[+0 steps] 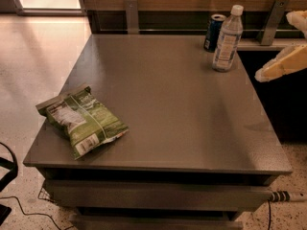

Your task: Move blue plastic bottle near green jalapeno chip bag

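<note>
The blue plastic bottle [227, 38], clear with a white cap and pale label, stands upright at the table's far right. The green jalapeno chip bag [80, 119] lies flat near the table's front left corner. My gripper [276, 44] hangs at the right edge of the view, beyond the table's right side and a little to the right of the bottle. Its two pale fingers [284, 63] are apart with nothing between them. It touches neither the bottle nor the bag.
A dark blue soda can [213, 32] stands just behind and left of the bottle. The grey table [168, 104] has drawers below. A wooden wall with metal brackets [131, 14] runs along the back. Cables lie on the floor in front.
</note>
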Robot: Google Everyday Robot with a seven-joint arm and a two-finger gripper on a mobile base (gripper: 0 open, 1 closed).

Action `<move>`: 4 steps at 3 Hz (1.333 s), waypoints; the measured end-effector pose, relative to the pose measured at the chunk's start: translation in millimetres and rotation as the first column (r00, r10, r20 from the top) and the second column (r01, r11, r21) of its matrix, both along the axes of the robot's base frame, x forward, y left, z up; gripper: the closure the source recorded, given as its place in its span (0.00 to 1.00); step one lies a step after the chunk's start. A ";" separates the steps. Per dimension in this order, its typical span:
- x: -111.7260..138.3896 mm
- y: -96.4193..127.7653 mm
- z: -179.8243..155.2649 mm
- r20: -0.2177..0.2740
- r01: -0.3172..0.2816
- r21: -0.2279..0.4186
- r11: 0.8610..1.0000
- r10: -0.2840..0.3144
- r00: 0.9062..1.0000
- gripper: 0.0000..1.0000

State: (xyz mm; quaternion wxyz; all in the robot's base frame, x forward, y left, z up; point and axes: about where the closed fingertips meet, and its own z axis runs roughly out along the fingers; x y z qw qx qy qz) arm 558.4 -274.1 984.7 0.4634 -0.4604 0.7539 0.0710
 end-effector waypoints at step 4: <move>117.9 -51.1 -50.3 0.011 0.171 0.341 0.924 -0.186 0.983 0.00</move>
